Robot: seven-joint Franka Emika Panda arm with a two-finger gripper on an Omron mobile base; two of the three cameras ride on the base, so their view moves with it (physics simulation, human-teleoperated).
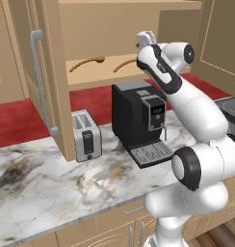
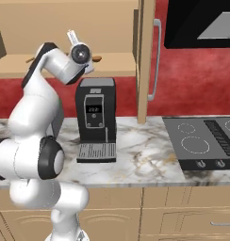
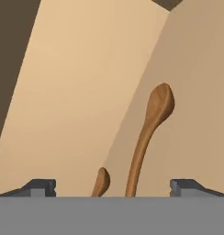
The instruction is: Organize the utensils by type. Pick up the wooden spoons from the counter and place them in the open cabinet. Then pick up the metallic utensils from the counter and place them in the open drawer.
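- Hand (image 3: 113, 186): fingers spread wide, holding nothing, raised at the mouth of the cabinet (image 1: 57, 82).
- Spoons: two on the cabinet shelf (image 1: 114, 79), just ahead of the hand; one (image 3: 148, 137) lies between the fingertips, the other (image 3: 101, 182) beside it.
- Both are smooth orange-brown wood, with oval bowls and thin curved handles.
- Table (image 1: 52, 188): veined marble, carrying a toaster (image 1: 86, 135) and a black coffee machine (image 1: 138, 120).

My arm (image 1: 196, 116) is glossy white with rounded links. Black bands ring its joints, and the tool's (image 3: 113, 187) fingertips (image 3: 40, 186) are dark grey.
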